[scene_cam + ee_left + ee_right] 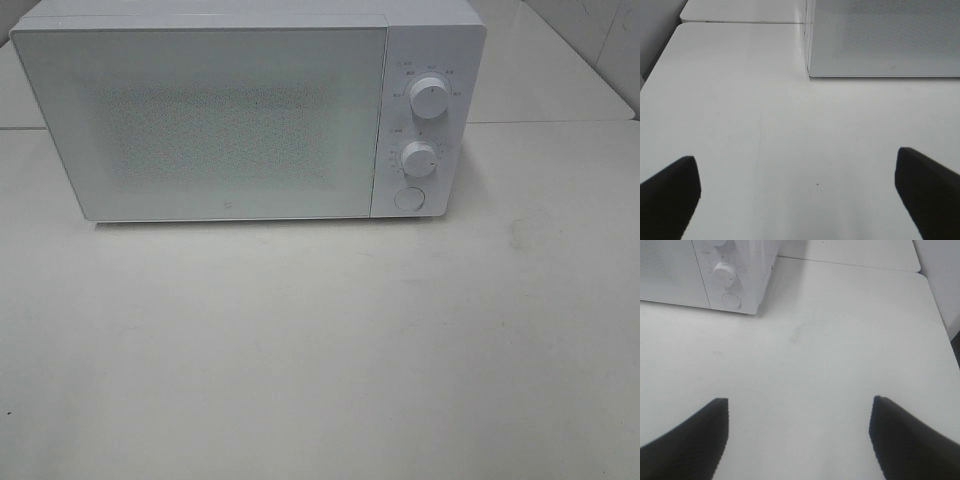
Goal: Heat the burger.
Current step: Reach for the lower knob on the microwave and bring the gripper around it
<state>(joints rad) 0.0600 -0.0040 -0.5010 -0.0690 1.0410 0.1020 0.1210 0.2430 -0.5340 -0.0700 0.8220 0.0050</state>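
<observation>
The burger is not in any view. A white microwave stands at the back of the white table with its door shut; two knobs and a round button are on its right panel. It also shows in the left wrist view and the right wrist view. My left gripper is open and empty over bare table, in front of the microwave's left corner. My right gripper is open and empty over bare table, right of the microwave. Neither gripper shows in the exterior high view.
The white table runs wide in front of the microwave. A second table top adjoins at the back, with a seam between them. A faint smudge marks the table right of the microwave.
</observation>
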